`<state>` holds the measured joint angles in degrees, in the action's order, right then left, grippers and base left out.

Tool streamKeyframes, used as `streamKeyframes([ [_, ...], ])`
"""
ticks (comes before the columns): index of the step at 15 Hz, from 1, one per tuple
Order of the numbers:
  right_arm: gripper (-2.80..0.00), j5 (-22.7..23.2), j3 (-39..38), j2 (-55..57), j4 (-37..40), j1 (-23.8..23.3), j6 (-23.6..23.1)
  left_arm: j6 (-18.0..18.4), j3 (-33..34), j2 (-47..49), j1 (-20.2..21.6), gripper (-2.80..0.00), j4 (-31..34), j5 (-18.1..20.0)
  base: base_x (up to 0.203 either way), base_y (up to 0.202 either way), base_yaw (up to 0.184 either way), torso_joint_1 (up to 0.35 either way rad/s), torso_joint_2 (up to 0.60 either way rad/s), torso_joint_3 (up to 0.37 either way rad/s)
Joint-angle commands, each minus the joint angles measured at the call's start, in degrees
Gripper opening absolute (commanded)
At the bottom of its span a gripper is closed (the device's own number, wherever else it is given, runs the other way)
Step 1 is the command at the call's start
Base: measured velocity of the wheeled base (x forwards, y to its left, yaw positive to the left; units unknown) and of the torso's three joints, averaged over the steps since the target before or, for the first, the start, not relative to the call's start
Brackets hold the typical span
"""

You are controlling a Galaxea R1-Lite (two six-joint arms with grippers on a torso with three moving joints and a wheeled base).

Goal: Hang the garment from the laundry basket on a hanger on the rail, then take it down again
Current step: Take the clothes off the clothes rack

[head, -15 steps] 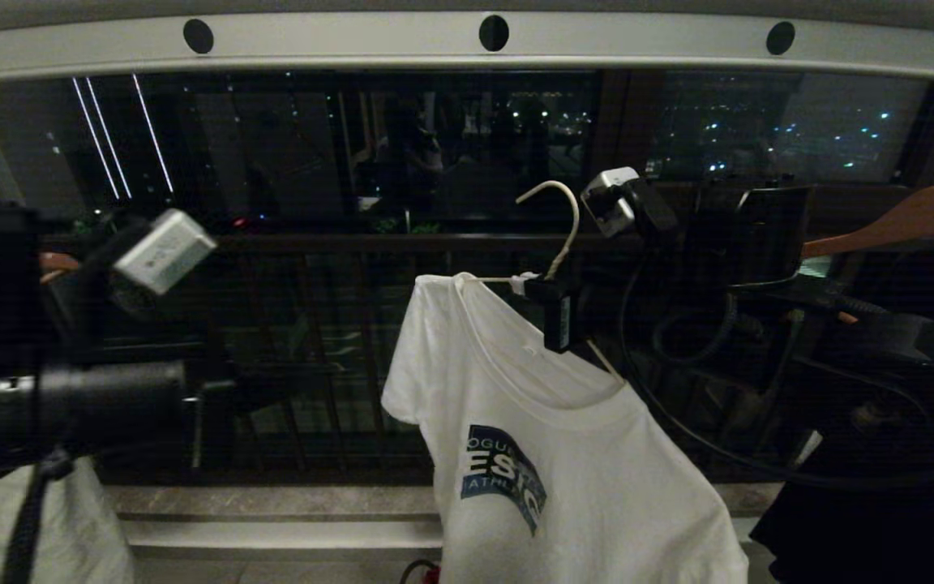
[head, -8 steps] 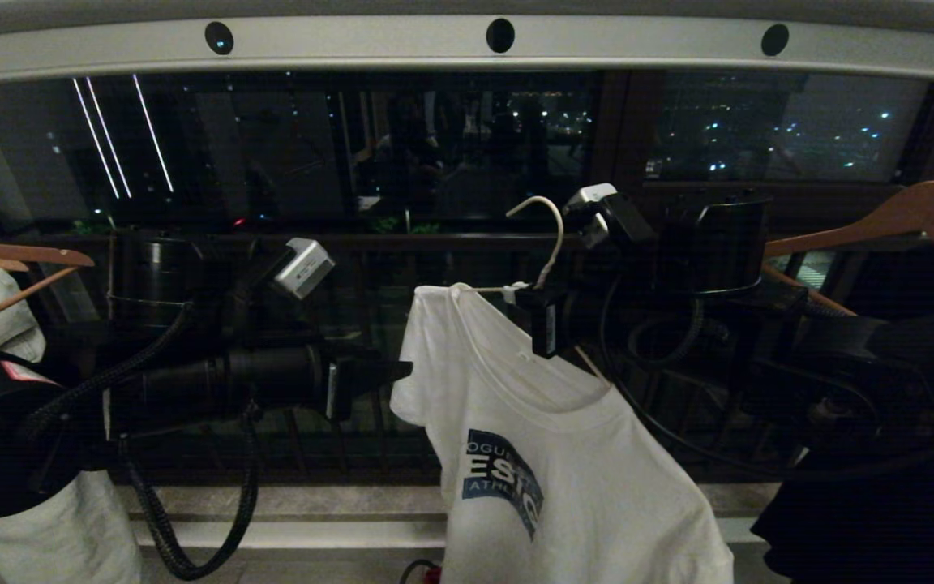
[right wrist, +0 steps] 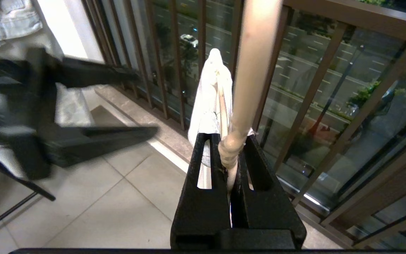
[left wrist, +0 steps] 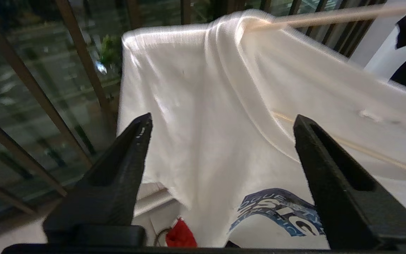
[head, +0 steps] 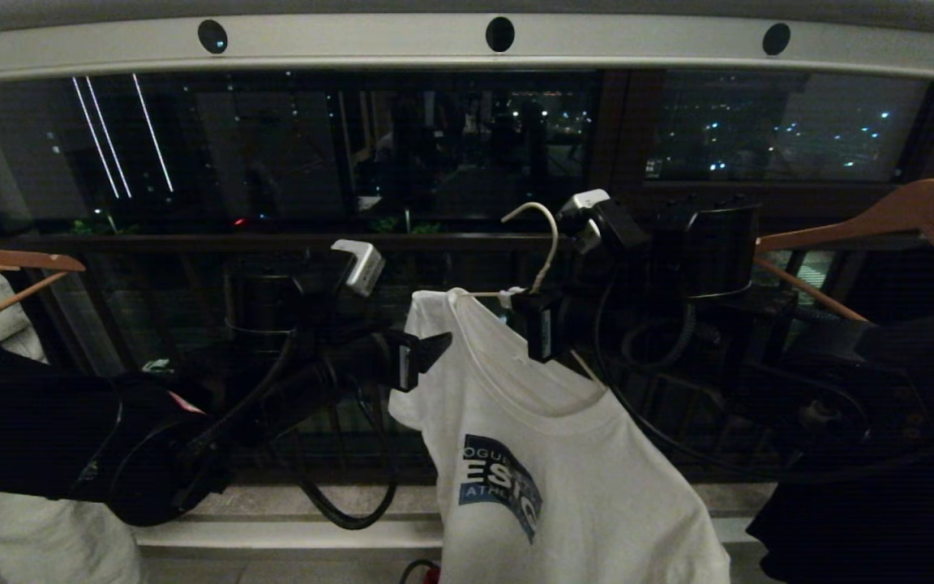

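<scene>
T-shirt (head: 548, 454): in the head view we see the white shirt with the blue logo hanging on the thin white hanger (head: 544, 243), in the air under the grey rail (head: 467, 40).
Hanger hook: it is not on the rail.
Right gripper (head: 538, 324): we pinch the hanger at its neck with our right one.
Left gripper (head: 422, 357): it is just beside the shirt's shoulder.
Wooden hangers (head: 905, 215): brown ones hang at both sides.
Left wrist view: our two black fingers (left wrist: 125, 155) are spread wide, with the T-shirt (left wrist: 203, 116) close in front of them and not touched.
Red cloth (left wrist: 180, 235): it lies low down on the floor.
Right wrist view: our right gripper (right wrist: 236, 148) is pressed tight on the twisted neck of the hanger (right wrist: 256, 70).
Balcony bars (right wrist: 174, 53): they stand behind.
</scene>
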<state>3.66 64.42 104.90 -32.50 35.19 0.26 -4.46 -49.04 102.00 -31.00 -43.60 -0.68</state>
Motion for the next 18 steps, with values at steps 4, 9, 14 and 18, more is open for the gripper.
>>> streamKeyframes([
  [4,-2.8,-0.1,-0.3,-0.4,-0.2,1.1,0.0,-1.7,-1.2,3.9,-0.4,0.0,-0.6,-2.3,0.0,0.0,0.0,0.0,0.0,0.0],
  [9,-2.8,-0.5,-0.5,-1.0,-0.2,2.0,0.0,-3.6,-2.7,6.0,-0.4,0.0,-5.7,-6.0,0.0,0.0,0.0,0.0,0.0,0.0],
  [14,-2.8,-0.8,-0.6,-1.0,-0.2,2.7,0.0,-3.7,-2.9,7.3,-0.4,0.0,-6.0,-6.1,0.0,0.0,0.0,0.0,0.0,0.0],
  [18,-2.8,-0.8,-0.6,-1.3,-0.2,2.7,0.0,-3.1,-3.1,7.7,0.9,0.0,-6.1,-6.4,0.0,0.0,0.0,0.0,0.0,0.0],
])
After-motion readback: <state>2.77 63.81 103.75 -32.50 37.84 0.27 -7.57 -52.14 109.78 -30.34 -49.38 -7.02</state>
